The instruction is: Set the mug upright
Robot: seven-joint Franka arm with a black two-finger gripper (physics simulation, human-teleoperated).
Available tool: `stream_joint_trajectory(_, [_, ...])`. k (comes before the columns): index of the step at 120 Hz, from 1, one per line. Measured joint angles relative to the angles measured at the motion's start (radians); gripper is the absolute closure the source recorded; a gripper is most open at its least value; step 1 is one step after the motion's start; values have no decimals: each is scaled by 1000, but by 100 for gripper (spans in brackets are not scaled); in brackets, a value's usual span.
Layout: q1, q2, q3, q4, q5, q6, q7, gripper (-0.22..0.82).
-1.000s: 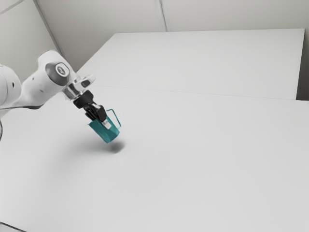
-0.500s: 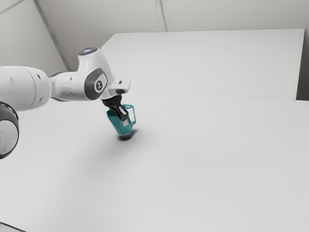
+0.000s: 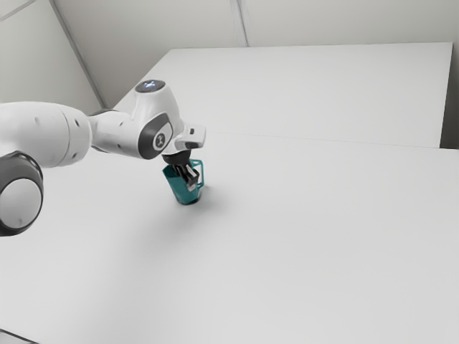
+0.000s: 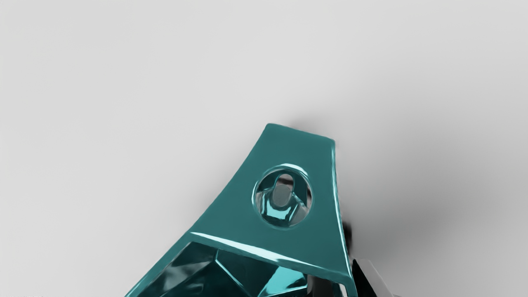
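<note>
Mug, glossy teal, handled point(image 3: 178, 186): at or just above the smooth white desk point(image 3: 301, 244), near nine o'clock from the exterior view's centre, mouth tilted towards eleven. Pincer, black, two-fingered point(image 3: 191, 185): clamped on the mug's wall.

The hand point(image 3: 190, 183) covers part of the mug point(image 3: 178, 188), whose near end the wrist view's bottom edge cuts off. The exterior view's left edge crops the arm point(image 3: 43, 132).

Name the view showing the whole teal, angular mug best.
The exterior view: it takes in the mug from rim to base with its loop handle, though the gripper covers part. The wrist view gives a cropped close-up: a round hole and part of the opening.
</note>
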Motion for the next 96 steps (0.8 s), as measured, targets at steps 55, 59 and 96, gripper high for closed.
stream_joint_trajectory(55, [-1,-139,0,9,18,-32,-29,7])
stream_joint_trajectory(59, [-2,-164,1,8,16,-46,-31,6])
stream_joint_trajectory(96, [8,-310,6,85,15,-277,-51,1])
